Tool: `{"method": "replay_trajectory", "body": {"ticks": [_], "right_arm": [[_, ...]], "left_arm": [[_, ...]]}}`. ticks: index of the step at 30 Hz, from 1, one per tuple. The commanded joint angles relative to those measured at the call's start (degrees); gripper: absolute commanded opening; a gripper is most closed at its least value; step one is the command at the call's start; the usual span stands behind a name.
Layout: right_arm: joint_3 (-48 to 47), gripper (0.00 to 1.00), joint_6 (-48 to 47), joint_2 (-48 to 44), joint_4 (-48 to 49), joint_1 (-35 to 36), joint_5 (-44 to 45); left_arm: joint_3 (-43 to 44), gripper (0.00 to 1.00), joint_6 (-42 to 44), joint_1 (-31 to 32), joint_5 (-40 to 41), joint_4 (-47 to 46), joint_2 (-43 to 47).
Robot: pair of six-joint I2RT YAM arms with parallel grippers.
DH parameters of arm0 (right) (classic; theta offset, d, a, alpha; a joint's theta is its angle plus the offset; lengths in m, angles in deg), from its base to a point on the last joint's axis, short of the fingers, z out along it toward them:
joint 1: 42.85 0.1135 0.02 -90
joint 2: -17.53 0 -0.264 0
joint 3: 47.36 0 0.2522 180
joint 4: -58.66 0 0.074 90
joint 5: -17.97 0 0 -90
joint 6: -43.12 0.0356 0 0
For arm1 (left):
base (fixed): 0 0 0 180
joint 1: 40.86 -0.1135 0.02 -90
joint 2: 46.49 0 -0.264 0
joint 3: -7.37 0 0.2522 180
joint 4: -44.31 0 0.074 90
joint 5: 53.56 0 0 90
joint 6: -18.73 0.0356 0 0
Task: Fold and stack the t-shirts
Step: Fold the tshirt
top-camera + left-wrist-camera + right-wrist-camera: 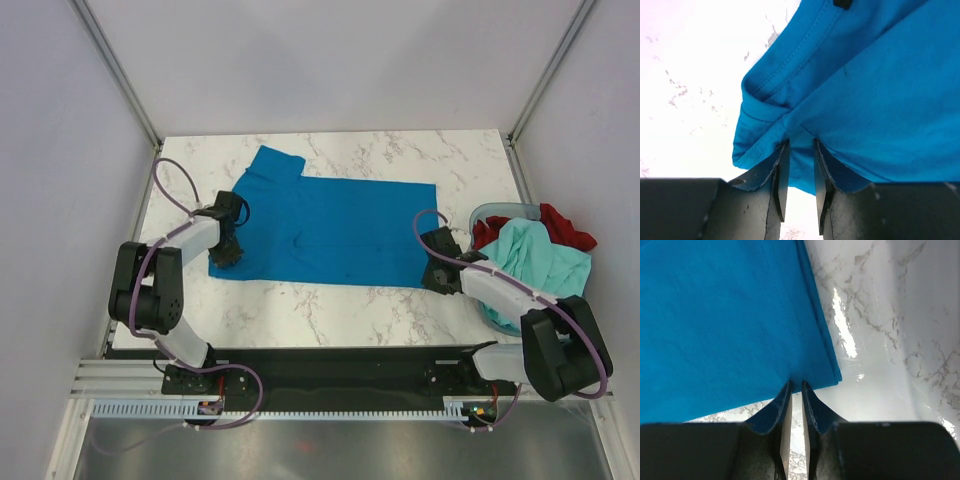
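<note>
The blue t-shirt (330,225) lies spread flat across the middle of the marble table, one sleeve pointing to the far left. My left gripper (228,255) is partly open at its bunched near-left corner, and blue fabric (865,90) fills the gap between the jaws of this gripper (800,145). At the near-right corner, my right gripper (432,278) is shut just above the folded hem. The right wrist view shows that gripper (796,385) closed narrowly over the cloth edge (725,320). A mint-teal t-shirt (540,255) and a red t-shirt (560,225) are heaped in the basket.
The grey-blue plastic basket (490,210) stands at the table's right edge, behind my right arm. White walls and metal frame posts (120,75) close in the table on three sides. Bare marble (330,305) lies between the blue shirt and the near edge.
</note>
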Motion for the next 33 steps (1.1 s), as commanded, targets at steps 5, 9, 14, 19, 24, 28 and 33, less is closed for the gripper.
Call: {"method": "replay_trajectory", "body": {"ticks": [5,9,14,19,24,28,33], "right_arm": [[2.6,0.2,4.3,-1.2,0.0,0.1,4.1],[4.0,0.2,5.7,-2.0,-0.5,0.2,3.5],[2.9,0.2,5.8,-7.1,-3.8,0.2,2.6],[-3.2,0.27,2.6,-12.0,-4.8,0.1,-2.3],[-7.8,0.28,-1.5,-8.0,0.2,0.2,-5.3],[-9.5,0.25,-3.9,-2.4,3.7,0.1,-5.2],[-7.3,0.24,-4.8,1.4,8.0,0.1,-5.0]], "left_arm": [[3.3,0.34,-1.4,-0.4,10.5,3.2,-2.7],[4.5,0.35,-0.8,-0.4,11.1,4.2,-3.7],[7.2,0.39,1.2,-0.4,10.0,8.0,0.8],[14.0,0.47,2.5,-0.4,0.6,10.2,8.4],[16.6,0.43,0.2,-0.4,-11.6,7.1,7.5],[13.5,0.36,-2.1,-0.4,-13.9,4.0,4.6],[8.5,0.17,-4.4,-1.2,-15.7,0.0,0.7]]}}
